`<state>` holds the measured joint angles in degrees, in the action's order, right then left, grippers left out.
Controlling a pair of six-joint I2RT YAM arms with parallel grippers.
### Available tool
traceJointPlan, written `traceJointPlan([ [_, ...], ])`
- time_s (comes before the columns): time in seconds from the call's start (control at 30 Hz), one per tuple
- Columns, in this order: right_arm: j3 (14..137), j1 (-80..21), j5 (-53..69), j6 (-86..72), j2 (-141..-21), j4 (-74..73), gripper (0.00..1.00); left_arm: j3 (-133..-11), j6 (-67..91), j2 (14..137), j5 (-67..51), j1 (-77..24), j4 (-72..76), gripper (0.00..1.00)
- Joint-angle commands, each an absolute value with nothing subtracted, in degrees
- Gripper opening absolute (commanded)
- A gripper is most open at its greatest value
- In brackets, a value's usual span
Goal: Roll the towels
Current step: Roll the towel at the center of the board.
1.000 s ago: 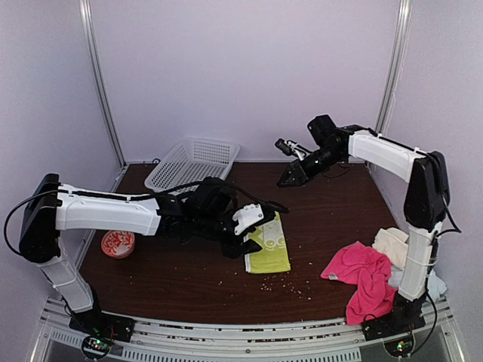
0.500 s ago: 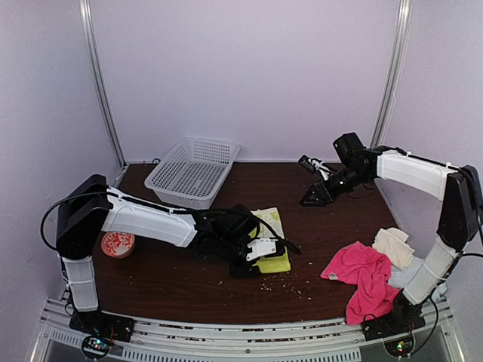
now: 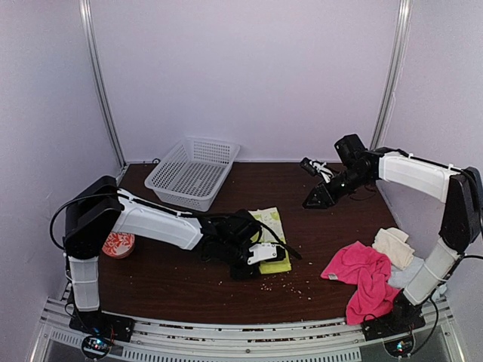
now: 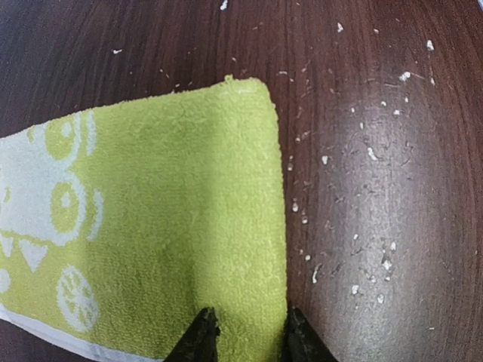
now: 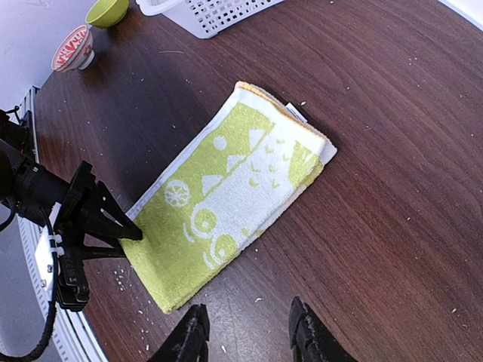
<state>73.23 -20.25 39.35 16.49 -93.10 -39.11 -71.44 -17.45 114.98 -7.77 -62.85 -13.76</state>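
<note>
Dark wood tabletop [image 3: 324, 226], crumbs everywhere, and the lime-yellow towel [image 4: 166, 226] lies flat about mid-table. It looks like soft, light terry that'll flop and slide, so I'd grab its near short edge. My left gripper [image 4: 249, 335] sits right there, tips narrowly apart astride the corner, but I can't tell if it's biting yet. My right gripper [image 5: 245, 335] hangs spread and empty past the towel's far end. The hot-pink towel [image 3: 362, 275] is heaped well to the right and the white basket [image 3: 192, 172] sits beyond-left, neither in the way, I reckon.
</note>
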Motion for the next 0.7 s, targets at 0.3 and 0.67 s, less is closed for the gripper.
traceJointPlan([
  [0.3,71.01,-19.59,36.45,20.61,-85.47,-43.37,0.38,-72.77,-15.06,116.94,-7.45,-62.93,-12.87,0.05],
  [0.67,61.14,-20.65,35.84,38.65,-74.69,-50.18,0.37,-79.06,-4.4,121.9,-32.66,-58.09,-16.09,0.0],
])
